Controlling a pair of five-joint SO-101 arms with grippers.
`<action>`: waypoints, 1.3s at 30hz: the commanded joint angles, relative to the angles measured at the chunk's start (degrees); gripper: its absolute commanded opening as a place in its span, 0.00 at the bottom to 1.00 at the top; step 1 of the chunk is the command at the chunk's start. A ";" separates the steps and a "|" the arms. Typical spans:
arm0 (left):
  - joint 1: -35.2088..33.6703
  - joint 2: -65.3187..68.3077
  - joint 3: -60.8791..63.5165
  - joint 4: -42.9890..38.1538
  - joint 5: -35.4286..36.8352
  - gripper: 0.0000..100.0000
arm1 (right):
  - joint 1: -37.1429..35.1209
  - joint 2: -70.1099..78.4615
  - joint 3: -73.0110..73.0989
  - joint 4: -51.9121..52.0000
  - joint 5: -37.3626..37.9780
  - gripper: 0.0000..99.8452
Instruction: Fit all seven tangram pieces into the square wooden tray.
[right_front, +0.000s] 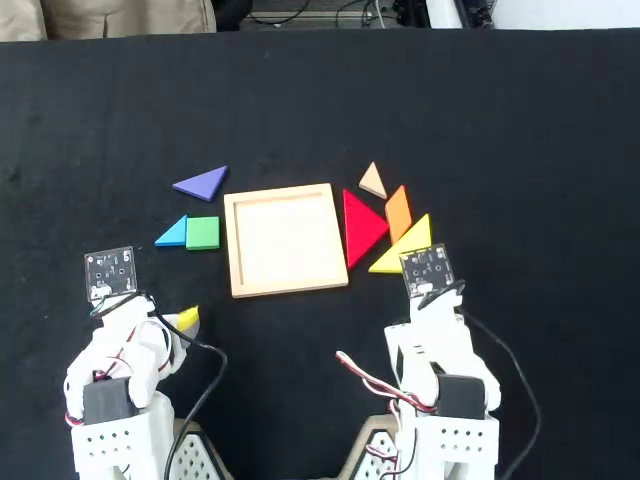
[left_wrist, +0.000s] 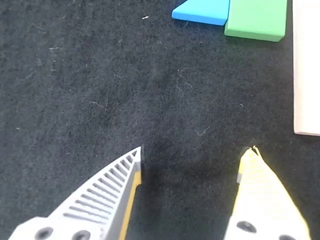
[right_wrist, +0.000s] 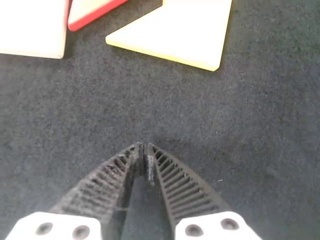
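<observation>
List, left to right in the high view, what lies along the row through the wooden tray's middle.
blue triangle → green square → wooden tray → red triangle → yellow triangle

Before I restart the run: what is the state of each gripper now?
Left gripper: open, holding nothing.
Right gripper: closed, holding nothing.
</observation>
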 joint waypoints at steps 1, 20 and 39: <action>-0.48 -0.26 0.92 -8.35 0.44 0.30 | -0.79 -3.65 0.04 -0.18 0.26 0.01; -0.31 -0.26 -4.62 -17.05 -3.60 0.30 | -0.70 -3.65 -1.63 -22.86 13.63 0.02; 9.71 25.05 -32.84 -18.02 4.75 0.30 | -0.79 25.10 -44.62 -13.01 3.69 0.15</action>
